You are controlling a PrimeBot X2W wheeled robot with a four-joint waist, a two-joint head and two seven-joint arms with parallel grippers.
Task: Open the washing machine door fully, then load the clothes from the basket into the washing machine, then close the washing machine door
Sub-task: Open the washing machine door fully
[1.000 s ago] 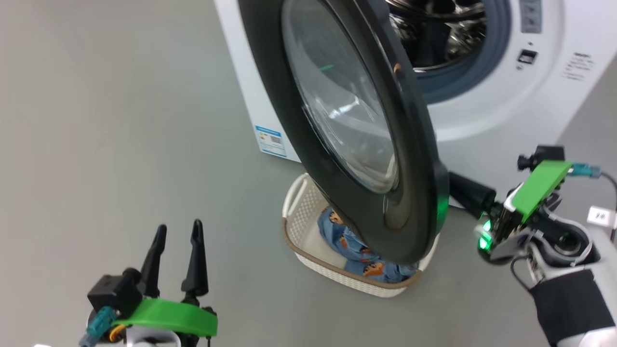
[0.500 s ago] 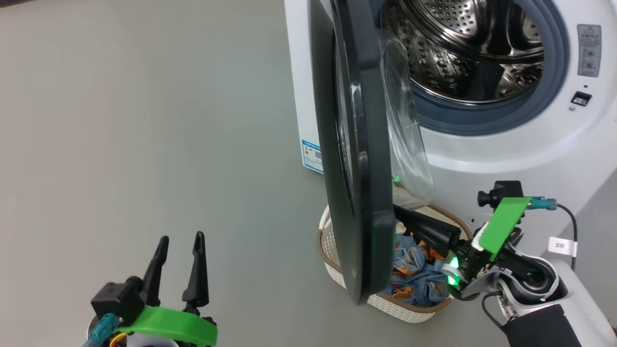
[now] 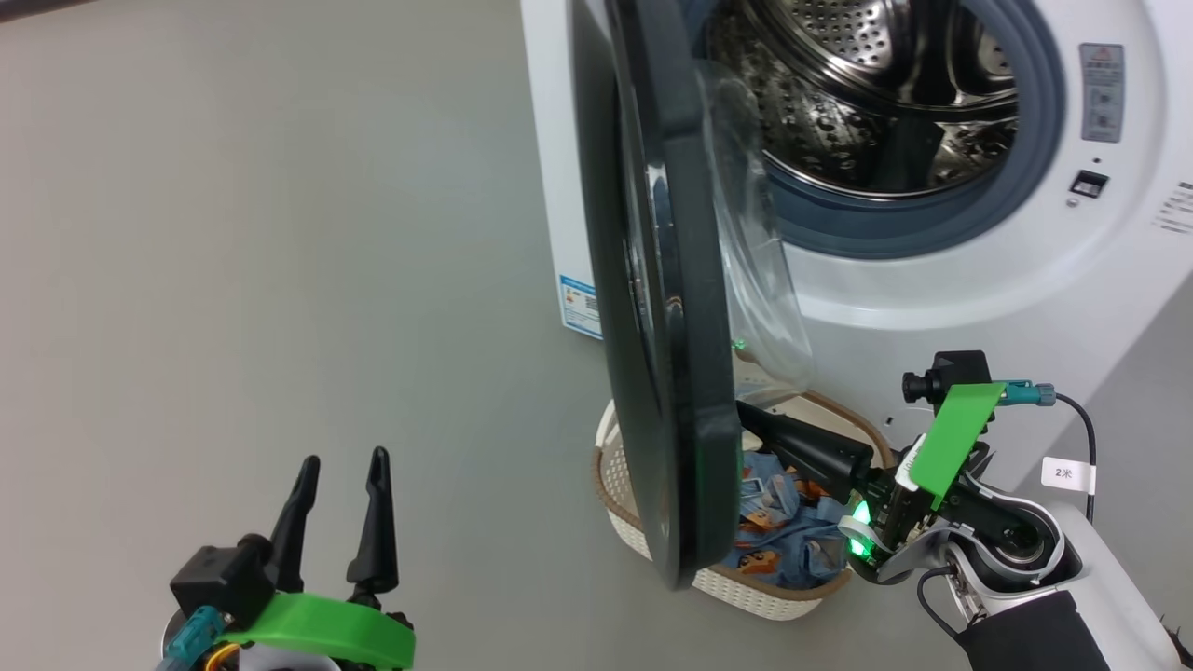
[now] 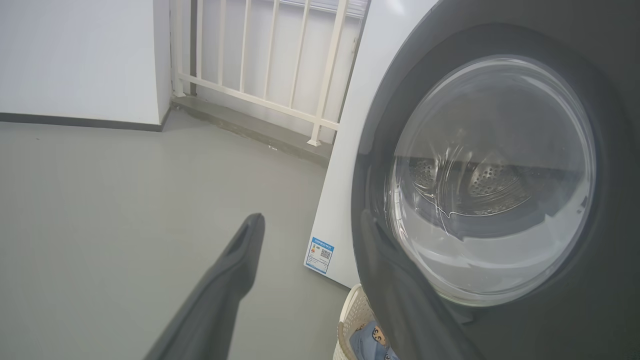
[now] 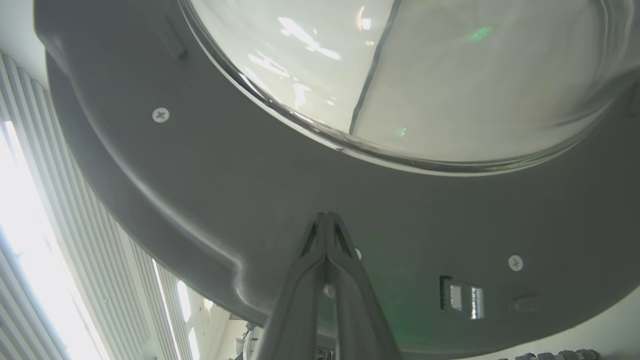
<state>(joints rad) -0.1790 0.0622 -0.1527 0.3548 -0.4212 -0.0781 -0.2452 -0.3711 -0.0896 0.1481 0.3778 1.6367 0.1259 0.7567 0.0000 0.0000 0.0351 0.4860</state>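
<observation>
— Where is each claw?
— Left claw (image 3: 344, 458): fingers apart, empty, well left of the washing machine door (image 3: 671, 373). Right claw (image 3: 751, 416): fingers pressed together, tips at the door's inner rim.
— The clothes (image 3: 792, 540)?
— In the basket (image 3: 736, 593), under the door's lower edge. The washing machine (image 3: 932, 308) stands behind the door.

Arm ends. The left gripper (image 3: 345, 457): two long tapered black fingers (image 3: 377, 522), curved green plastic bracket (image 3: 322, 629), teal connector (image 3: 191, 634). The right gripper (image 3: 746, 410): matching fingers, flat green plate (image 3: 953, 443), small black camera (image 3: 937, 377), thin black cable (image 3: 1086, 424), white paper tag (image 3: 1065, 473), glowing green lamp (image 3: 862, 513), black fabric sleeve (image 3: 1035, 638).
</observation>
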